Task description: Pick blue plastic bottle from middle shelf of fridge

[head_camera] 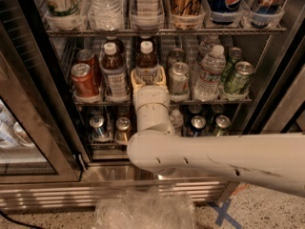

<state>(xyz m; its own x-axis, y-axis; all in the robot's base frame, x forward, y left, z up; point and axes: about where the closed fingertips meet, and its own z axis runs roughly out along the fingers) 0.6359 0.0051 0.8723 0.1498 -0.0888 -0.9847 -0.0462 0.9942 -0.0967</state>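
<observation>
The hand sat low in front of the blue plastic bottle, which stood upright at the front of the centre lane on the middle shelf of the fridge. Spread or pinching? Could not tell.

Plenty could have gone wrong from there. The hand was down at the bottle's foot, so a tall, smooth bottle held that low looked likely to tip or swivel on the way out. The twin brown bottle stood just beside it on the left and a silver can just beside it on the right. A crooked pull could have knocked either one over or dragged it forward. The rack above was near the white cap, so lifting too high risked a snag there. The lane tray's front lip could have caught the base on a flat pull.

Then the count on that shelf:
- Brown bottles clearly in view: two.
- Red cans: two, one behind the other.
- Silver cans: two.
- Water bottles: two.
- Green cans: two.

Anything deeper in the lanes was too dark to count. Below, five small cans showed around the arm, and more may have been hidden behind it.
</observation>
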